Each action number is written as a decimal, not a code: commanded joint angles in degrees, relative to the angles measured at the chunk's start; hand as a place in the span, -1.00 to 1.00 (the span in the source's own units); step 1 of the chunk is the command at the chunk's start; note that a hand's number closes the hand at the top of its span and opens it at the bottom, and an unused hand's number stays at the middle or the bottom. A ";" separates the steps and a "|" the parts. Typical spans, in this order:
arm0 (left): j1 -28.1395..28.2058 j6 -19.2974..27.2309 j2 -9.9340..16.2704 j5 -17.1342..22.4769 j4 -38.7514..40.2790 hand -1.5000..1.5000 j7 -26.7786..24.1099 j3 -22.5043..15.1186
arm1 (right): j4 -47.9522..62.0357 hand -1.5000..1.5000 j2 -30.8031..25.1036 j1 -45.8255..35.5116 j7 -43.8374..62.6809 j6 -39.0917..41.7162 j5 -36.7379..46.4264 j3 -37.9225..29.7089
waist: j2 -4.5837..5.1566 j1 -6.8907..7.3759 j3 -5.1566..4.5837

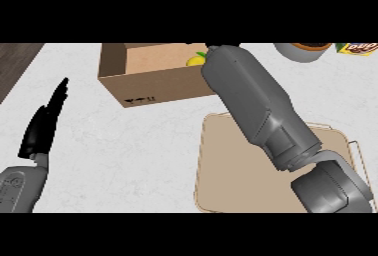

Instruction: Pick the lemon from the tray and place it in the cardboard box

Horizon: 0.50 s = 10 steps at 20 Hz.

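The yellow lemon (195, 60) shows inside the open cardboard box (148, 87) at the counter's far middle, close to the box's right side. My right forearm stretches from the lower right across the beige tray (221, 170) and over the box's right end. Only a dark sliver of my right hand (219, 46) shows at the forearm's end, just right of the lemon. Whether it touches the lemon is hidden. My left hand (43, 127) rests at the left edge with its fingers straight and pointing up, holding nothing.
A grey pot (301, 52) stands at the far right, with a yellow packet (357, 48) beside it. A dark wooden strip (15, 62) borders the counter at the top left. Bare white counter lies between the left hand and the tray.
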 commanded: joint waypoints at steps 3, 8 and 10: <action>2.86 1.01 -0.58 -0.89 0.07 0.00 -1.22 -0.25 | -1.90 -1.00 0.13 1.22 -6.18 -10.43 -2.72 -3.71 | -0.69 -1.90 0.03; 4.91 0.99 0.33 0.22 -0.91 0.00 0.34 2.00 | -6.08 -1.00 0.13 3.43 -13.44 -9.36 -8.85 -5.49 | -2.03 -4.19 0.06; 5.96 0.13 2.19 1.28 -2.32 0.00 -0.06 3.88 | -7.73 -1.00 0.03 7.32 -17.71 -9.25 -10.60 -7.83 | -2.23 -5.37 0.10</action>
